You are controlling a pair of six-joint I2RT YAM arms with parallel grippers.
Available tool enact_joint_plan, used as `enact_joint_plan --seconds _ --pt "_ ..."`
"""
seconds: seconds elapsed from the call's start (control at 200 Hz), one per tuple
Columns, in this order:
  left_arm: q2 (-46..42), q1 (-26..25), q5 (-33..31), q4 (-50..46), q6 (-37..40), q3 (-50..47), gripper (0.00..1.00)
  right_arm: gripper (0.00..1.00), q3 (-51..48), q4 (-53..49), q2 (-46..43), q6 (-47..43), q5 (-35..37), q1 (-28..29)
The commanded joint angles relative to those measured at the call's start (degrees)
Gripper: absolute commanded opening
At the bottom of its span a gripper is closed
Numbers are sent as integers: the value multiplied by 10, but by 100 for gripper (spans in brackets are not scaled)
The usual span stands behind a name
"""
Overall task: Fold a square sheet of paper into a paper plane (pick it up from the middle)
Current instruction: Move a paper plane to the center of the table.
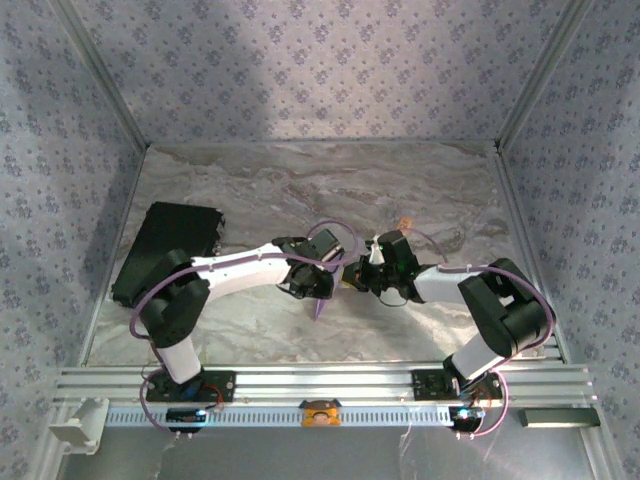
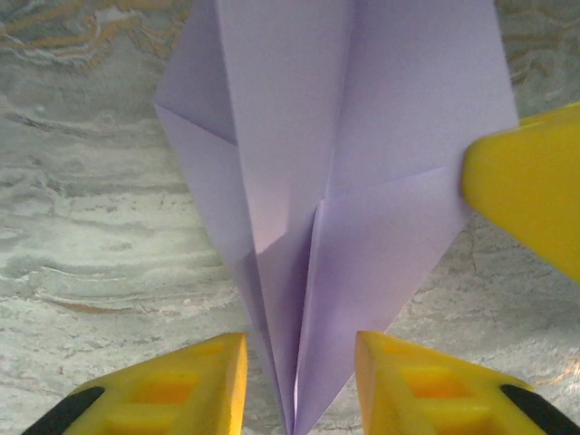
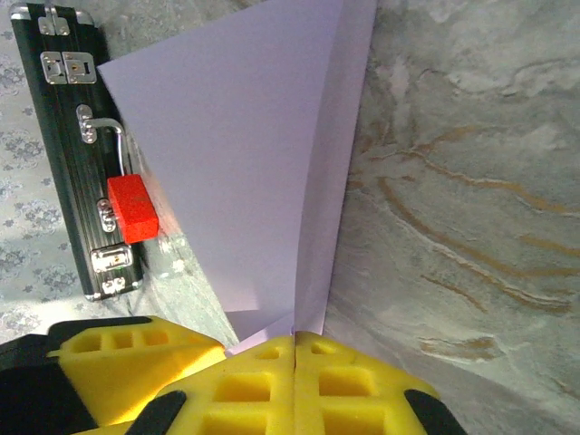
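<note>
left gripper (image 2: 299, 353): fingers spread, with the paper plane (image 2: 362, 136) nose lying between them.
right gripper (image 3: 294, 343): fingers pressed together, pinching the paper plane's edge.
black case (image 3: 63, 163): left of the right gripper, with a red block (image 3: 132, 208) on it.

Overhead overview, wrist close-ups share paper plane (image 2: 362, 181)

Colours: lavender paper, yellow claws, grey marble.
Plane (image 2: 362, 136) plain pale lavender, unmarked. Left claw (image 2: 297, 362) and right claw (image 3: 294, 353) yellow with black patches. Table (image 1: 420, 180) grey-white marble, tan-gold veins. Case (image 3: 63, 172) black, silver latches; block (image 3: 133, 208) red. Walls (image 1: 300, 60) grey-lavender, small repeating floral print. Arms (image 1: 240, 268) white and black, cables (image 1: 134, 312) purple.
</note>
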Motion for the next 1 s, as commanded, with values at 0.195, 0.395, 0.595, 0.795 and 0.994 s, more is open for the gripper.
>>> enact_joint_plan --seconds 0.195,0.395,0.595,0.795,0.994 --pt "-28 11 16 49 -4 -22 44 6 -13 -5 7 -5 -4 -13" --pt "-32 21 56 93 -8 -40 43 6 -13 -3 10 -5 -6 -15" --pt "-16 26 61 92 -8 -42 42 6 -12 -3 13 -6 -8 -17" --pt "-7 27 63 91 -6 -38 37 6 -12 -3 11 -5 -8 -17" --pt "6 28 67 88 -4 -34 36 6 -12 -3 9 -5 -8 -17"
